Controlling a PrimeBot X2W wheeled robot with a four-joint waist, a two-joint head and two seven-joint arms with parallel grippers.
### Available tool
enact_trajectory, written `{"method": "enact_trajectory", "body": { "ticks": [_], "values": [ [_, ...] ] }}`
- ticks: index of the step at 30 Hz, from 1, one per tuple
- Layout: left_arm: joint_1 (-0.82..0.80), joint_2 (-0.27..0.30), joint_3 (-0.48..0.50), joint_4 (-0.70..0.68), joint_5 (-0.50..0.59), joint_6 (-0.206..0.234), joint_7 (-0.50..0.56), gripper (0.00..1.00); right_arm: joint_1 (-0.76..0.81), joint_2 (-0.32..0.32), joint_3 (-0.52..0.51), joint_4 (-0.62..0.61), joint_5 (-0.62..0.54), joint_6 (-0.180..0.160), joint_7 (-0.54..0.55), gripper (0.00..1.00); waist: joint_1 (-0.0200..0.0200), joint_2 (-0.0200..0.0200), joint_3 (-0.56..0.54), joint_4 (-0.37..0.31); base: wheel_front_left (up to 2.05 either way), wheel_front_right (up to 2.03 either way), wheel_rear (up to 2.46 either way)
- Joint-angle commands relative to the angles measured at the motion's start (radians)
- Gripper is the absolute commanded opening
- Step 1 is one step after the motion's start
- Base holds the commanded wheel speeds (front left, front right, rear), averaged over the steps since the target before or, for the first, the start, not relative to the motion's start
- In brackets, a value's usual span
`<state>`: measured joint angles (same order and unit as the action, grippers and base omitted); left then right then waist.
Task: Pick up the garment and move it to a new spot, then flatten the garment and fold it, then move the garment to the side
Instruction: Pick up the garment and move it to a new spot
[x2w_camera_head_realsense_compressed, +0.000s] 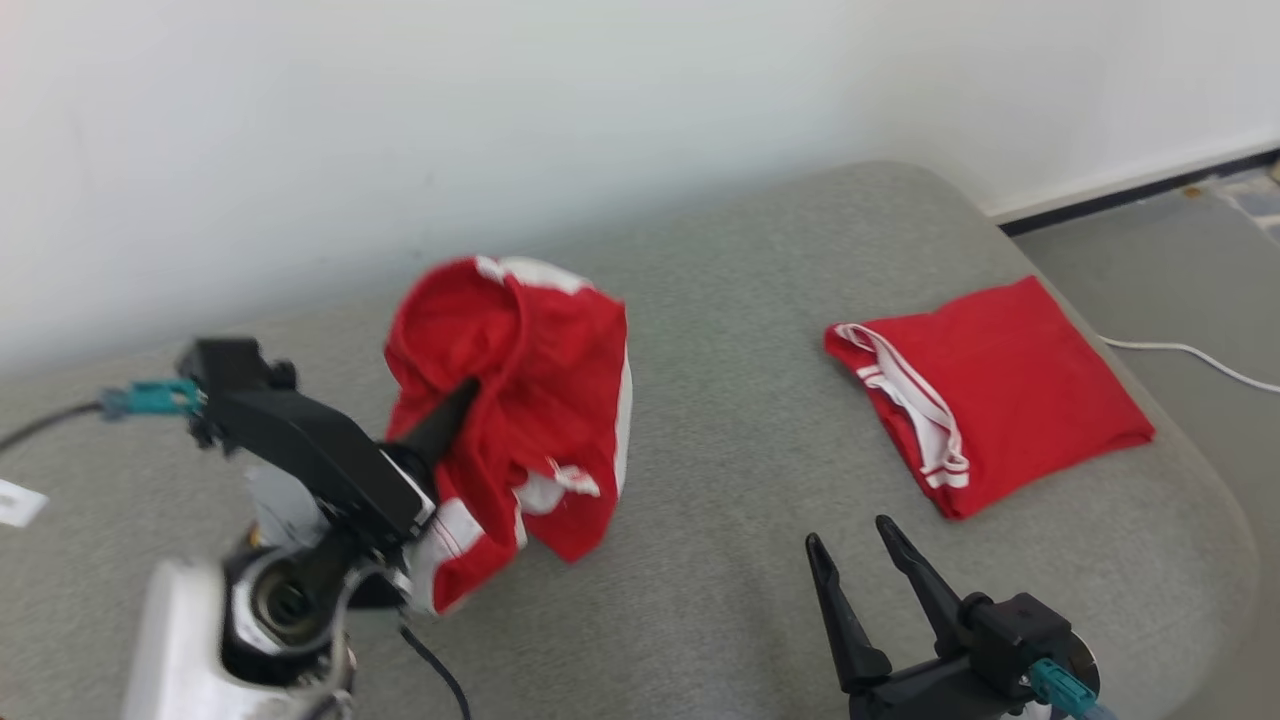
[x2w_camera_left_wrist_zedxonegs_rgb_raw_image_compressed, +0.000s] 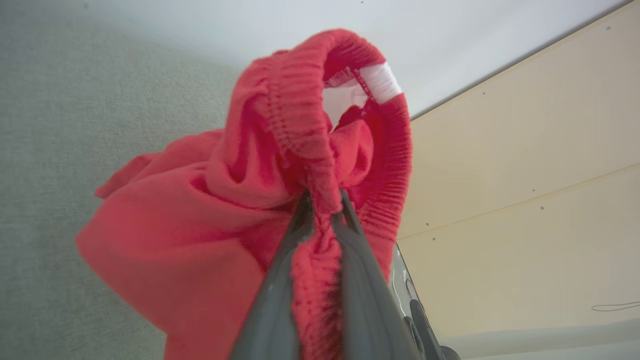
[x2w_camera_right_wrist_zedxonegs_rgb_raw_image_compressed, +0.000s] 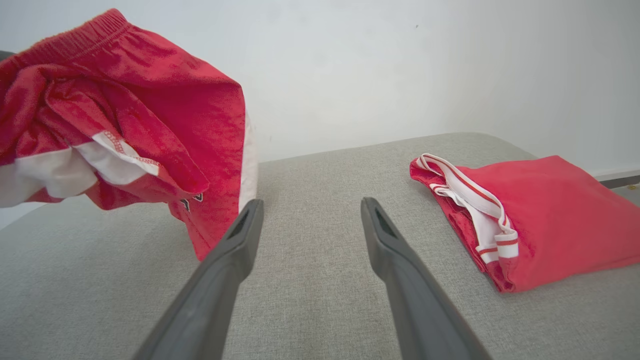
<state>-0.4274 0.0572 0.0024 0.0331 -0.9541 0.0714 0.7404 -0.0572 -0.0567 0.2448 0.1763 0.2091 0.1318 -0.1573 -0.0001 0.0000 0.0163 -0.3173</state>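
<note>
We see the left end effector (x2w_camera_head_realsense_compressed: 468, 388) (x2w_camera_left_wrist_zedxonegs_rgb_raw_image_compressed: 325, 200) clamped on the red shorts (x2w_camera_head_realsense_compressed: 520, 370) (x2w_camera_left_wrist_zedxonegs_rgb_raw_image_compressed: 200, 225) (x2w_camera_right_wrist_zedxonegs_rgb_raw_image_compressed: 150, 100); its two dark fingers (x2w_camera_left_wrist_zedxonegs_rgb_raw_image_compressed: 280, 280) press a bunch of the ribbed waistband between them. The shorts have white stripes. They hang crumpled from this grip over the left part of the grey cushion (x2w_camera_head_realsense_compressed: 720, 450) (x2w_camera_right_wrist_zedxonegs_rgb_raw_image_compressed: 310, 165), away from the far wall (x2w_camera_head_realsense_compressed: 600, 100). We cannot tell if their lowest corner touches the cushion.

The right end effector (x2w_camera_head_realsense_compressed: 850, 535) (x2w_camera_right_wrist_zedxonegs_rgb_raw_image_compressed: 311, 205) is at the near right, with its fingers wide apart and nothing between them. It is over bare cushion.

On the right part of the cushion a folded red garment (x2w_camera_head_realsense_compressed: 1010, 390) (x2w_camera_right_wrist_zedxonegs_rgb_raw_image_compressed: 550, 210) lies flat, with its white-striped edge turned to the left. It is well apart from the shorts. A white cable (x2w_camera_head_realsense_compressed: 1190, 352) lies on the floor on the right.
</note>
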Motion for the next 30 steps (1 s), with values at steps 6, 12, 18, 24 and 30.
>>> {"method": "enact_trajectory", "body": {
  "ticks": [6, 12, 18, 24, 30],
  "values": [
    [0.063, -0.004, -0.089, 0.202, 0.120, 0.024, -0.161, 0.00, -0.011, 0.001, 0.016, -0.017, 0.009, -0.003, 0.003, 1.00, 0.0001, 0.0000, 0.058, -0.106, 0.00, 0.00, 0.00],
    [0.020, 0.004, -0.136, 0.394, 0.241, 0.030, -0.314, 1.00, -0.012, 0.002, -0.002, -0.012, 0.007, -0.003, 0.002, 1.00, 0.0001, 0.0000, 0.068, -0.080, 0.00, 0.00, 0.00],
    [-0.007, 0.006, -0.157, 0.458, 0.283, 0.003, -0.418, 1.00, -0.021, 0.003, -0.022, -0.013, -0.002, -0.003, 0.003, 1.00, 0.0001, 0.0000, 0.048, -0.026, 0.00, 0.00, 0.00],
    [0.039, 0.007, -0.132, 0.415, 0.290, -0.065, -0.640, 1.00, -0.020, -0.012, -0.058, -0.015, -0.006, -0.002, 0.009, 1.00, 0.0001, 0.0000, 0.010, 0.057, 0.00, 0.00, 0.00],
    [0.120, 0.049, -0.109, 0.367, 0.360, -0.080, -0.854, 1.00, -0.045, -0.062, -0.078, 0.001, 0.008, -0.003, 0.033, 1.00, 0.0001, 0.0000, -0.022, 0.126, 0.00, 0.00, 0.00]
  ]
}}
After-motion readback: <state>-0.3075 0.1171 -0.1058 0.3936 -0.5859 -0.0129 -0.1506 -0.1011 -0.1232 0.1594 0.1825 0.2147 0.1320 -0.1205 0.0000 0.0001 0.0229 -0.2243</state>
